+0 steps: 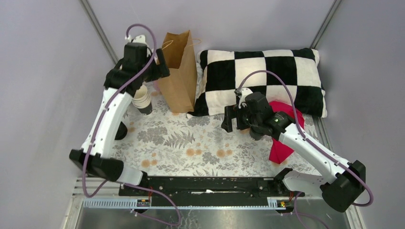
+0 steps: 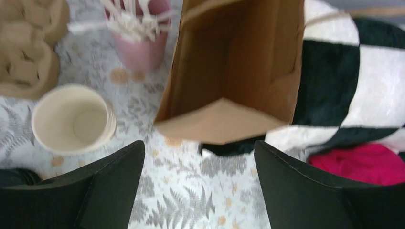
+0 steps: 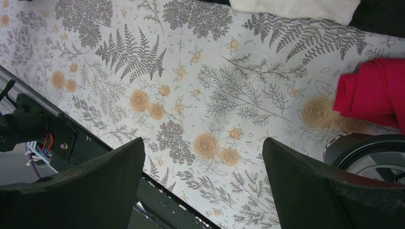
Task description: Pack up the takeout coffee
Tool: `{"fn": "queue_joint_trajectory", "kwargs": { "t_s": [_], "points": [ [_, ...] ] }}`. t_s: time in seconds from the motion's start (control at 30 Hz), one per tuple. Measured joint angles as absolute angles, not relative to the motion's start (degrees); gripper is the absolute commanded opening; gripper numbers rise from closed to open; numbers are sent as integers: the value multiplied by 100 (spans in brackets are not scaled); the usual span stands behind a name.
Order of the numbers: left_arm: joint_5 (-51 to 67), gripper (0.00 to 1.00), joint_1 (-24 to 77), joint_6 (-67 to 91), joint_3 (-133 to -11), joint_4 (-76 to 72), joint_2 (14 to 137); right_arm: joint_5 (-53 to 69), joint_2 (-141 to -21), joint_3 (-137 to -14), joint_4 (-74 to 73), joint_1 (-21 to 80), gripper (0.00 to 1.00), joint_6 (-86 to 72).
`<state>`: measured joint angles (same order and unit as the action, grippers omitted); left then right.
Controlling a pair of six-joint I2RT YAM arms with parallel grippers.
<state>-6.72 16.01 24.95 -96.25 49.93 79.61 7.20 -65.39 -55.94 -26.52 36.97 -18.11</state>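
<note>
Counter [image 1: 191, 143] under a fern-printed cloth takes most of the view. The checkered pillow [image 1: 267, 76] lies along its far right, and the brown paper bag [image 1: 179, 71] stands open at the far left, just beside that pillow. The left claw [image 2: 199, 150] hangs high over the bag mouth, its two fingers apart with nothing between them; I see no cup inside the bag. The right claw [image 3: 203, 148] is over the bare middle of the counter, also spread wide and empty. Just left of the bag stands the stack of lidless cups [image 1: 142, 101]. Smallest is the takeout coffee [image 1: 122, 130]: I take it to be the dark-lidded cup beside the red cloth, half hidden behind the right claw.

So I think the pick is not yet done. To do it well, the right claw should descend nearer and more to the right, clear of the cloth. It should close mildly on the cup wall below the lid and keep the cup upright. Then it should lift the cup above the bag rim and lower it straight, because the bag looks light and may tip.
</note>
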Motion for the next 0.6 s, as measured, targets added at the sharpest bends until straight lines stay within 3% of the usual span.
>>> {"fn": "queue_joint_trajectory", "kwargs": {
  "t_s": [0.1, 0.23, 0.4, 0.5, 0.6],
  "points": [
    [-937, 89, 1601, 2370, -10344, 4965, 8473, 720, -6493, -5590, -2639, 3697, 100, -1782],
    [-1437, 98, 1559, 2139, -10724, 5006, 8670, 720, -6451, -5540, -2635, 3697, 100, -1774],
    [-1533, 98, 854, 2008, -10838, 5050, 8685, 725, -6344, -5452, -2633, 3697, 100, -1756],
    [-1170, 96, 377, 1990, -10822, 4989, 8711, 768, -6316, -5435, -2626, 3697, 100, -1737],
    [-462, 85, 296, 2010, -10816, 4816, 8803, 829, -6316, -5435, -2626, 3697, 100, -1686]
  ]
}}
